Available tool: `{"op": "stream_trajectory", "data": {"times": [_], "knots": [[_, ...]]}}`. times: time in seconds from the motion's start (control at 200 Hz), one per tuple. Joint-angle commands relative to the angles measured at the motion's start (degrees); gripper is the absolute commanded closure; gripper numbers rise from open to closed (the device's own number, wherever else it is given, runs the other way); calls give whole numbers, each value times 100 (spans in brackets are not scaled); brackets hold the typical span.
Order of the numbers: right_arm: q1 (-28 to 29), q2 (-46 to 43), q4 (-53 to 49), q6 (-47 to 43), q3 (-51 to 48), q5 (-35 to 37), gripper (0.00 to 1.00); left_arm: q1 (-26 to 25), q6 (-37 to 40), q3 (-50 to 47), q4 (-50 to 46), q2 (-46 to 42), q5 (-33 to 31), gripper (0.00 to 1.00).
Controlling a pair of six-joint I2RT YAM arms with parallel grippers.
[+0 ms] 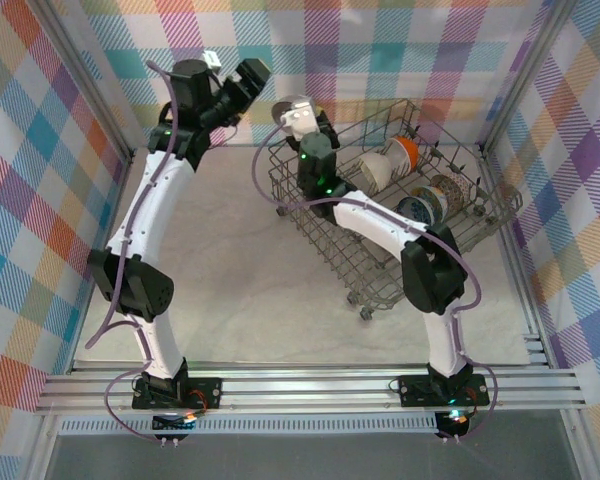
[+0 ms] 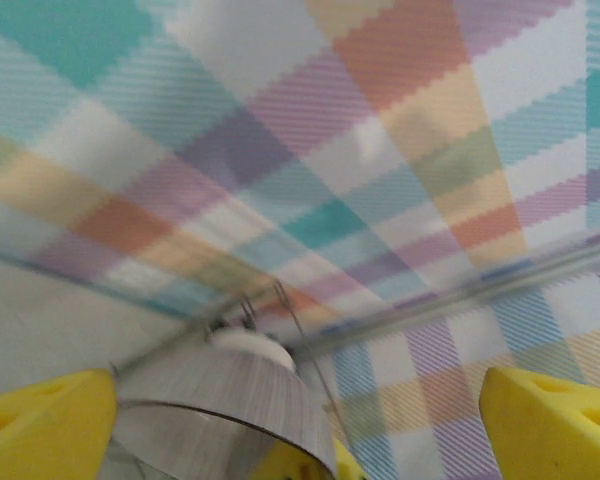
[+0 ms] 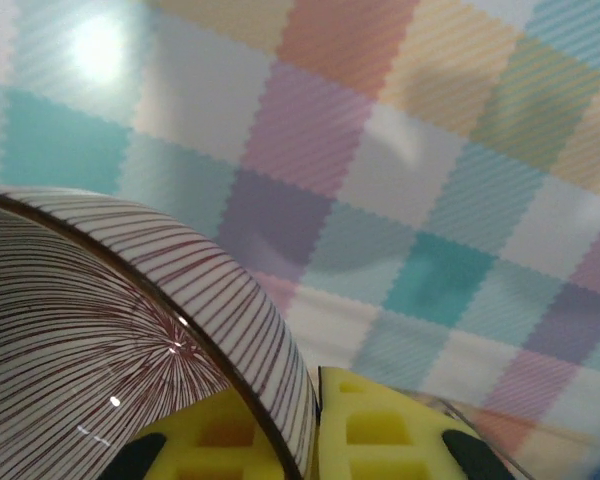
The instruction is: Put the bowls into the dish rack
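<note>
Brown-striped bowl [image 3: 100, 340], seen close up, is sitting clamped in the right tool [image 3: 312, 425]; overhead, the left tool [image 1: 252, 72] is gaping apart at the dish rack's [image 1: 330, 255] ten o'clock.

Glossy, smooth glazed ceramic on the striped bowl [image 3: 130, 340]. Matt foam-like plastic on the yellow pads [image 3: 380, 430]. Grey metal wire rack [image 1: 375, 270]. Pale matt counter [image 1: 240, 290]. Checked cloth walls [image 1: 40, 200]. Smooth white plastic arm shells [image 1: 155, 200].

Lighting was bright and even, left wrist view motion-blurred, tiny glare spots on the striped bowl [image 3: 100, 330], soft shadows on the checked wall [image 3: 380, 200].
</note>
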Motion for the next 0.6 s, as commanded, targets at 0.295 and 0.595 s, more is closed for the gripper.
{"op": "stream_trajectory", "data": {"times": [0.295, 0.595], "knots": [[-935, -849, -3480, 1259, 733, 805, 100, 870, 1363, -2, 358, 385, 379, 7], [-1109, -168, -5295, 1595, 1558, 975, 100, 1153, 1397, 289, 132, 1236, 1009, 9]]}}
